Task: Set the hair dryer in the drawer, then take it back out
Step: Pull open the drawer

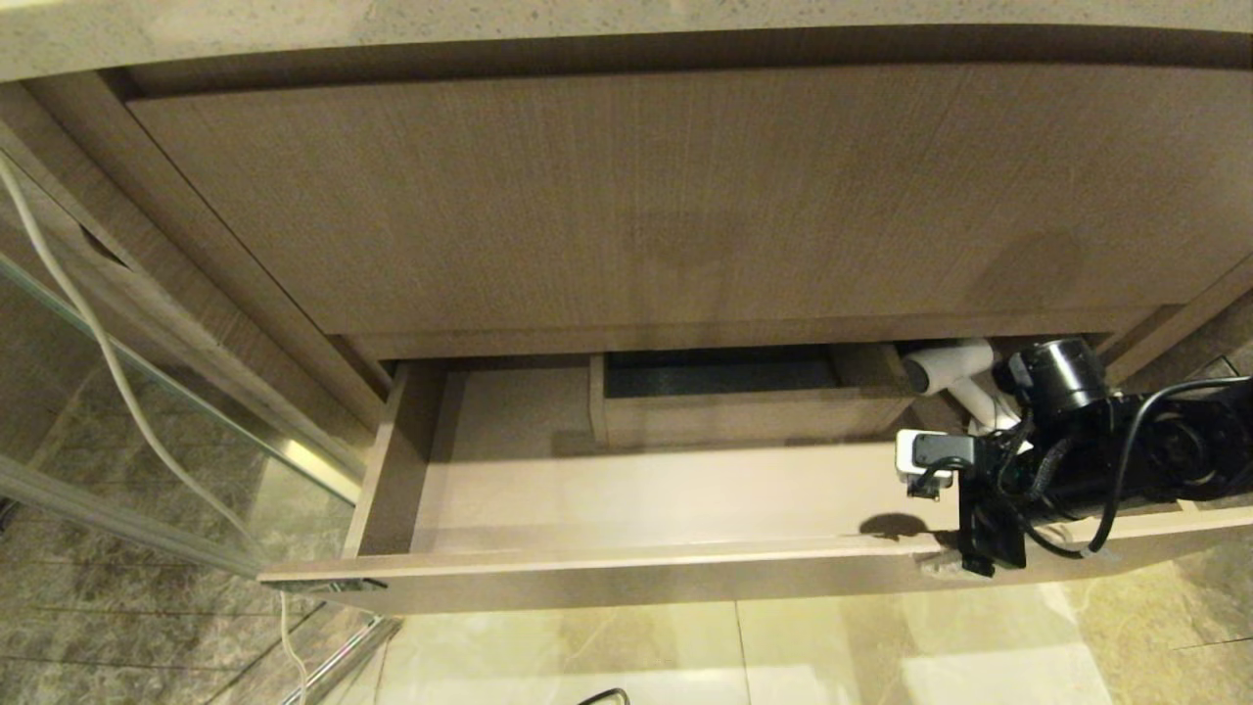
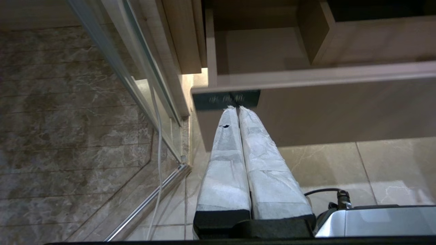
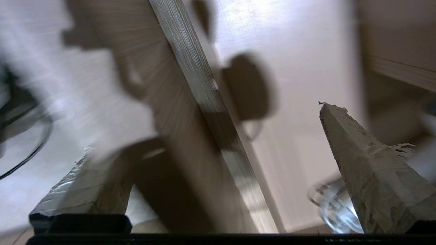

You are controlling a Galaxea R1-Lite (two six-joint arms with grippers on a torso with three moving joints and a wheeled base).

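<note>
The drawer (image 1: 587,570) stands pulled out, wide and shallow, with a low wood-grain front. The white hair dryer (image 1: 951,374) lies inside at the back right corner, its handle running under my right arm. My right gripper (image 1: 1003,553) hangs over the right part of the drawer front, apart from the hair dryer. In the right wrist view the right gripper (image 3: 206,127) is open with its fingers wide, one on each side of the drawer's front edge (image 3: 204,92), holding nothing. My left gripper (image 2: 237,108) is shut and empty, its tips just below the black label (image 2: 226,99) on the drawer front.
A taller wood-grain panel (image 1: 626,196) sits above the drawer under a stone countertop (image 1: 587,29). A boxed cut-out (image 1: 724,401) fills the drawer's back middle. A glass panel with a metal rail (image 1: 294,460) and a hanging white cord (image 1: 88,323) stand at the left. Tiled floor (image 1: 783,656) lies below.
</note>
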